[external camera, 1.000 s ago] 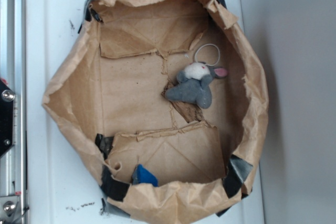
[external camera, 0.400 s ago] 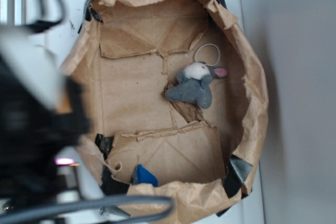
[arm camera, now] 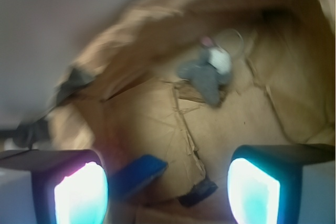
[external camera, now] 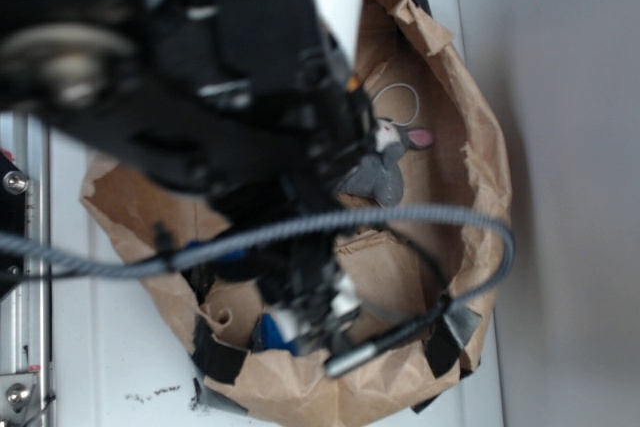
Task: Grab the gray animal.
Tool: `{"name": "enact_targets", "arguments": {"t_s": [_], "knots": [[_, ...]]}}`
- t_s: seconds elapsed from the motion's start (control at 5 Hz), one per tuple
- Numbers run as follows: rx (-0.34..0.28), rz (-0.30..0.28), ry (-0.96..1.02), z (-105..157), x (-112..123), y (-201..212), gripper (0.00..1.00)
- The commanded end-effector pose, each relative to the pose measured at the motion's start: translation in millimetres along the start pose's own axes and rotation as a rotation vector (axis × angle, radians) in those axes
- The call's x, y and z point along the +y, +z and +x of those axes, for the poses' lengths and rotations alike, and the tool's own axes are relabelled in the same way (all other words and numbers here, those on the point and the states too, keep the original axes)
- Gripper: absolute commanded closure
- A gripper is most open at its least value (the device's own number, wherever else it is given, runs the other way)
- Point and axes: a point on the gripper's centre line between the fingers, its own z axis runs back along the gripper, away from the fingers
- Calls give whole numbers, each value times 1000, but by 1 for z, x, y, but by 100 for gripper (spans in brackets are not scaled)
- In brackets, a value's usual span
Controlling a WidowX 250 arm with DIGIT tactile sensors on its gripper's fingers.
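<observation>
The gray animal (external camera: 382, 175), a small plush with a white face, a pink ear and a thin white loop cord, lies on the floor of the brown paper bag (external camera: 487, 172) at the right. My blurred arm covers its left part. In the wrist view the gray animal (arm camera: 208, 73) lies well ahead of the fingers, in the upper middle. My gripper (arm camera: 168, 192) is open, with both pads far apart and the blue object and a dark scrap on the bag floor between them. In the exterior view the gripper (external camera: 315, 312) hangs low over the bag's near side, apart from the toy.
A small blue object (arm camera: 137, 174) lies close by the left finger (arm camera: 79, 192); it also shows at the bag's bottom wall (external camera: 270, 335). Torn paper flaps and crumpled bag walls (arm camera: 121, 30) ring the floor. A black cable (external camera: 420, 215) loops across the bag.
The arm has swung in from the left and now covers most of the bag's left and middle. The gray animal has not moved.
</observation>
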Motion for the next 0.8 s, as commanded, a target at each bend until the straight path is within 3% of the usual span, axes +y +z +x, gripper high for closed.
{"name": "enact_targets", "arguments": {"t_s": [0.0,0.4,0.6], "knots": [[-42,-25,17,7,4,12,0],[-42,-25,17,7,4,12,0],[-69,-19,15,17,10,-12,0]]}}
